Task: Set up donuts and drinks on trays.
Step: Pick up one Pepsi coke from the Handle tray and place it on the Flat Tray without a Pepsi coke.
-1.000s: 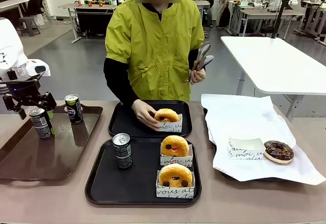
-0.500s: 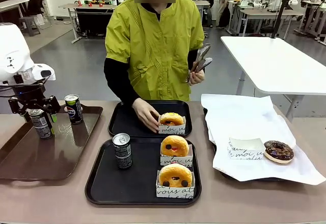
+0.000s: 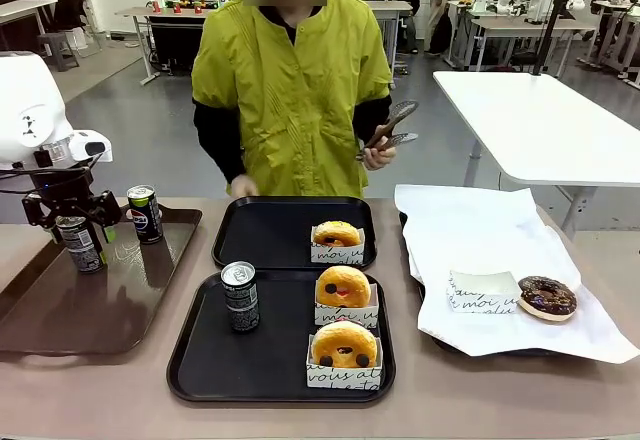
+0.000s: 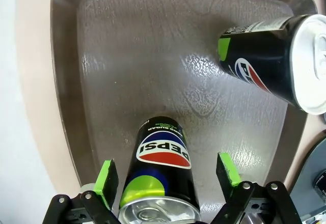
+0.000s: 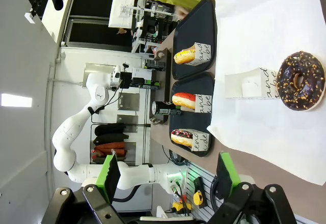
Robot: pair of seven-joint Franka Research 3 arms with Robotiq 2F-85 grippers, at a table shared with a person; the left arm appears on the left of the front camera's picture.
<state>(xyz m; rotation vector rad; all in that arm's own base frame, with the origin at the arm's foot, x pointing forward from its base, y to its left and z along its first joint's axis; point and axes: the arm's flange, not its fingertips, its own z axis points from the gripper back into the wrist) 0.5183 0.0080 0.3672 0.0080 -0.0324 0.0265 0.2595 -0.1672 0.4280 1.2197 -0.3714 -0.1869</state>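
Hazard — Pepsi can point(image 4: 160, 152) stands ungripped between my left gripper's point(image 4: 167, 173) wide-spread fingers point(image 4: 108, 178) — a skewed close could topple it.

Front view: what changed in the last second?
The person's hand let go of the donut, now upright on the far tray, and withdrew. The left gripper shifted over a can on the brown tray, jaws open astride it. The near tray is unchanged.
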